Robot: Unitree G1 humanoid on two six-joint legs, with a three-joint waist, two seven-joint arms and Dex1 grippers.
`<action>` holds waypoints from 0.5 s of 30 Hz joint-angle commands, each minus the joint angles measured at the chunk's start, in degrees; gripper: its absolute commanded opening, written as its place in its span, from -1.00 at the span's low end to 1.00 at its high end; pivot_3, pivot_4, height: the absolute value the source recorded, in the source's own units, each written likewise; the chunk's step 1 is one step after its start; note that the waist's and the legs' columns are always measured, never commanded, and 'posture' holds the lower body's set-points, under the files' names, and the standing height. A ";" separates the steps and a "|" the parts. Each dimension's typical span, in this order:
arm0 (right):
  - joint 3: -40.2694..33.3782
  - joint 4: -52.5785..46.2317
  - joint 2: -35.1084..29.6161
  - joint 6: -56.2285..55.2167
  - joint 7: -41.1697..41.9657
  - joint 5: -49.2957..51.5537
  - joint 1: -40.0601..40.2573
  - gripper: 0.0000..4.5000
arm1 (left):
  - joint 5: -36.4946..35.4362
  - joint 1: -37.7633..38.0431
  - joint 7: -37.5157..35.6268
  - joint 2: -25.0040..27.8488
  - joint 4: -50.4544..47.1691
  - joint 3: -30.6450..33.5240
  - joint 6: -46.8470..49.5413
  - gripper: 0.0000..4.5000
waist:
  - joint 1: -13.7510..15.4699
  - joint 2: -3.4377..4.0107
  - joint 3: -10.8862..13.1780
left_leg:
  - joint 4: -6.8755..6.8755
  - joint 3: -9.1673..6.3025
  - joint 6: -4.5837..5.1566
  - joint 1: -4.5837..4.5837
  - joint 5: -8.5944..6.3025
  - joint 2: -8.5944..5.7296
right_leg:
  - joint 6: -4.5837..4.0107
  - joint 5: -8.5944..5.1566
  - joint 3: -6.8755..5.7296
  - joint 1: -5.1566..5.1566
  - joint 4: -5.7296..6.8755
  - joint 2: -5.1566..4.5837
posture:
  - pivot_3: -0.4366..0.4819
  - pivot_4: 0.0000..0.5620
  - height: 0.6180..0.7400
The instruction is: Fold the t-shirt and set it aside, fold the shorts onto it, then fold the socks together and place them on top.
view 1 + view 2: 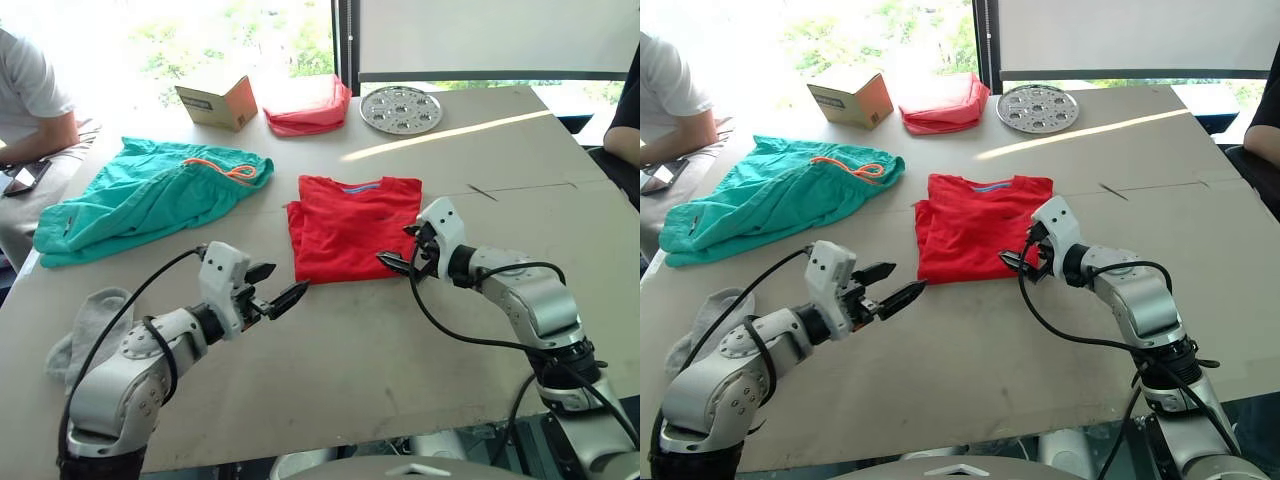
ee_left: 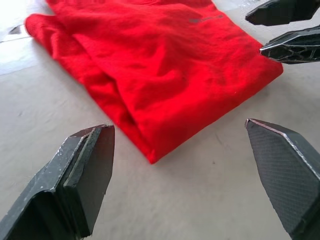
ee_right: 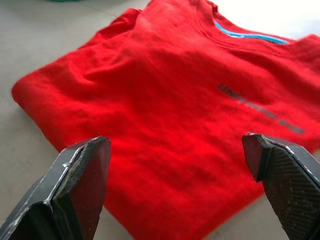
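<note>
- Lying folded into a compact rectangle near the middle of the table [image 1: 350, 390], the t-shirt [image 1: 352, 228] is seen with its collar turned away from the robot and the blue strip visible inside it.
- The left gripper [image 1: 277, 287] is held just off the shirt's near left corner, its fingers spread apart and nothing between them.
- The right gripper [image 1: 402, 262] is held at the shirt's near right edge, its fingers parted as well and empty; in the right wrist view the red cloth is seen directly beyond them.
- The shorts [image 1: 140, 196] are spread loosely to the robot's left of the shirt, the orange drawstring showing at the waistband.
- The socks [image 1: 88, 325] are bunched at the near left edge of the table, beside the left arm.
- A cardboard box [image 1: 218, 100], a pinkish-red cloth bundle [image 1: 306, 104] and a round metal tray [image 1: 400, 109] are lined along the far side.
</note>
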 commanded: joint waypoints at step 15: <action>-4.41 -2.79 1.65 13.14 -4.32 4.97 -1.00 0.99 | -9.39 -15.62 13.62 -13.66 14.89 6.77 15.06 0.99 | -0.14 -0.23 -0.14 | 0.08 0.08 0.02 -0.10 -0.01 0.08 | 0.01 0.01 0.03 -0.12 0.03 0.04 | -0.05 -0.47 1.00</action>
